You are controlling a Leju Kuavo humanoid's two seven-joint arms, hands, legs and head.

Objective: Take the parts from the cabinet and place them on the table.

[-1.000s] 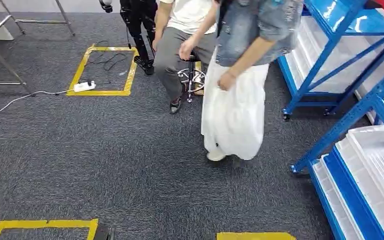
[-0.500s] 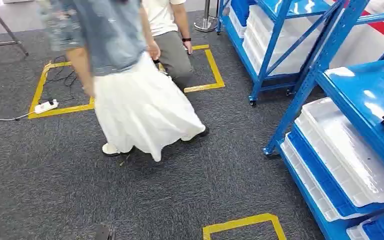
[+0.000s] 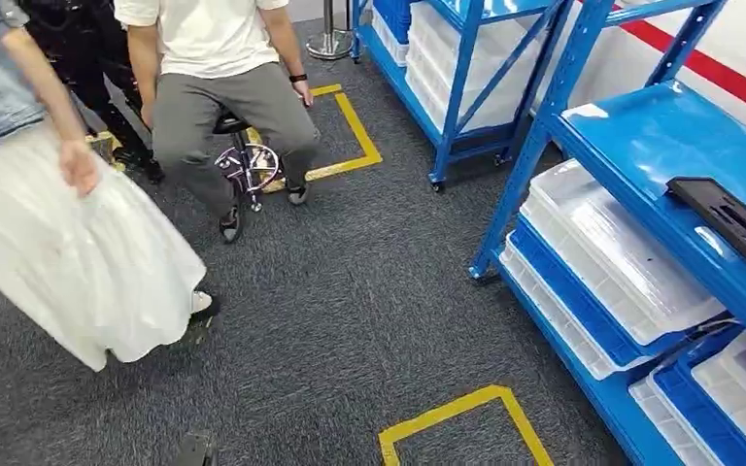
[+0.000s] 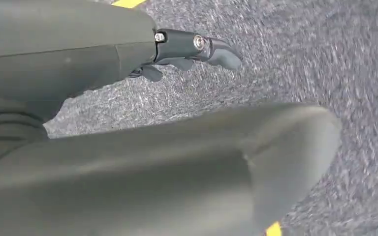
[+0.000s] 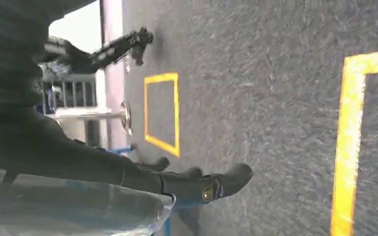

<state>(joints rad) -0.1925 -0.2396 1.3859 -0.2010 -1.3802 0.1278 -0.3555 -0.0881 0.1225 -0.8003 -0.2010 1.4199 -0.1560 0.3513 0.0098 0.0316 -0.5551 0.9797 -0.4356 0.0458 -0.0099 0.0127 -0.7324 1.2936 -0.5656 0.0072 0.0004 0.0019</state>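
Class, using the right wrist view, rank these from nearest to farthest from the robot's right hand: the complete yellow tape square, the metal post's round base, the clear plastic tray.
From the right hand:
1. Clear plastic tray, close beside the hand, by the blue rack.
2. Yellow tape square, out on the carpet.
3. Post's round base, just beyond the square.

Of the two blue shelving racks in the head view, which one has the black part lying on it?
The nearer blue rack at right: the black part lies on its upper shelf. The far rack holds only white and blue trays.

Shelving rack [image 3: 583, 116] stands right, trays [image 3: 612, 257] on its lower shelves, a flat part [image 3: 733, 228] on the upper shelf; two people [image 3: 68, 233] left, one seated on a stool [image 3: 243, 160] behind
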